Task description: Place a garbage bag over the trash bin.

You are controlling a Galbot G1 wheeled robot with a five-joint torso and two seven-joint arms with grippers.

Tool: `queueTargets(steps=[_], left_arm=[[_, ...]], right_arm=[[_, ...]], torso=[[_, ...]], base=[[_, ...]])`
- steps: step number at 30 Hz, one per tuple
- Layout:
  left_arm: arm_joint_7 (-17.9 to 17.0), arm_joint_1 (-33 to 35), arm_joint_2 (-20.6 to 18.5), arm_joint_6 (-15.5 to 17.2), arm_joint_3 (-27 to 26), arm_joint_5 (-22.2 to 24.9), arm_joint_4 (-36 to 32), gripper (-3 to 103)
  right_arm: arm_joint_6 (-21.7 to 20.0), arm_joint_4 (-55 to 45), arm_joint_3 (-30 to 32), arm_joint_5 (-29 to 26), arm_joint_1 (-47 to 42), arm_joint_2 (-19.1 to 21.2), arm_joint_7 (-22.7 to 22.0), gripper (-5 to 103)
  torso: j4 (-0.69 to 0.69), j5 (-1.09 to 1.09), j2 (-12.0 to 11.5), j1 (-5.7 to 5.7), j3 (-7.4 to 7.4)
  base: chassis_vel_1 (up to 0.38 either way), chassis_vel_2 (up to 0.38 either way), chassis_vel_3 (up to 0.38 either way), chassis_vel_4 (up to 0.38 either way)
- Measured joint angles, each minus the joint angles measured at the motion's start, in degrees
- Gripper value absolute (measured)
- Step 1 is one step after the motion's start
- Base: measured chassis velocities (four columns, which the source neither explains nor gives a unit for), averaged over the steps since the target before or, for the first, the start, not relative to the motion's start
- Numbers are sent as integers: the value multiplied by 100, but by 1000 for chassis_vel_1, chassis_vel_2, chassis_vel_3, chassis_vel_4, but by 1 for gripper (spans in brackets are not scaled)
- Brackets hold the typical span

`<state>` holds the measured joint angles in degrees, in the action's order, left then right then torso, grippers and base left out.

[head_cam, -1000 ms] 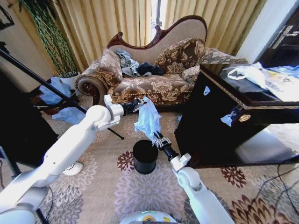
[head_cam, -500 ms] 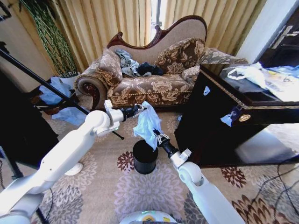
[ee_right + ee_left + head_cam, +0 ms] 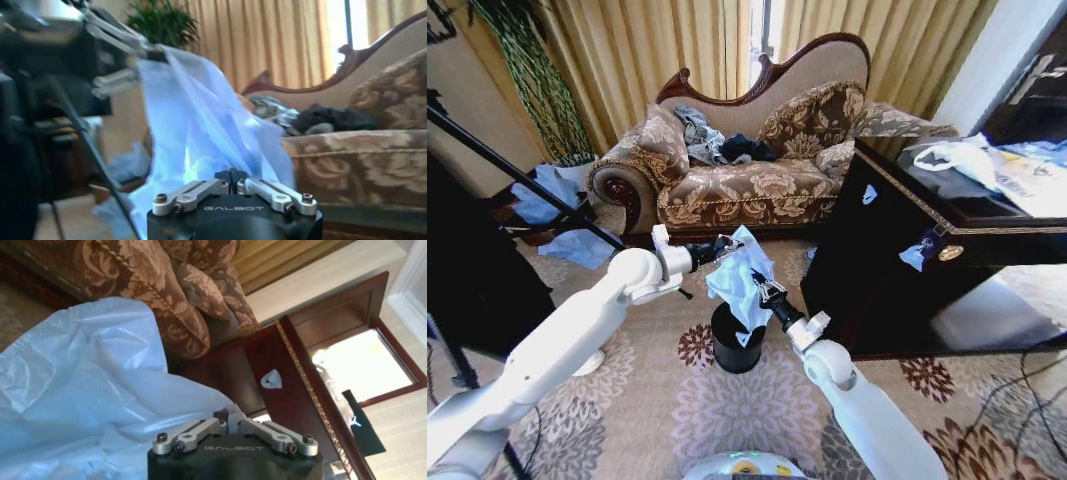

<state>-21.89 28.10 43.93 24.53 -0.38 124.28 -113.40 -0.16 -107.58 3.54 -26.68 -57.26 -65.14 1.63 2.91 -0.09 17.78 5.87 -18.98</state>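
Head view showed the garbage bag (image 3: pixel 740 282) pinched between left gripper (image 3: pixel 725 246) and right gripper (image 3: pixel 761 291), hanging directly above the trash bin (image 3: pixel 735 340) on the floor.

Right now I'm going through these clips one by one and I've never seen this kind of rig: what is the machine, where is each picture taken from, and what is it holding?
It is a wheeled robot with two white arms. The wide picture comes from a camera on its head, looking down at a patterned carpet in front of a sofa. The other two come from cameras on each wrist, so the dark metal part at their lower edge is that arm's own gripper.

Both grippers are shut on the garbage bag, a thin pale blue plastic bag. The left gripper pinches its upper edge; the right gripper pinches it lower down. The bag hangs between them just above the trash bin, a small black cylinder on the carpet, and is not over its rim yet.
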Motion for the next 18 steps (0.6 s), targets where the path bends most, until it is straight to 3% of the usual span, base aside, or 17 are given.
queueTargets(steps=[11, 18], left_arm=[[194, 227, -82, 95, -70, -177, -7, 0], [211, 143, 3, 48, 7, -222, 47, 0]], right_arm=[[-114, -172, 108, 301, 122, 268, -132, 0], [-119, -194, -108, 294, 236, 200, -118, 0]], torso=[[0, -1, 0, 0, 0], [-1, -1, 0, 0, 0]], base=[[0, 0, 0, 0], [0, 0, 0, 0]])
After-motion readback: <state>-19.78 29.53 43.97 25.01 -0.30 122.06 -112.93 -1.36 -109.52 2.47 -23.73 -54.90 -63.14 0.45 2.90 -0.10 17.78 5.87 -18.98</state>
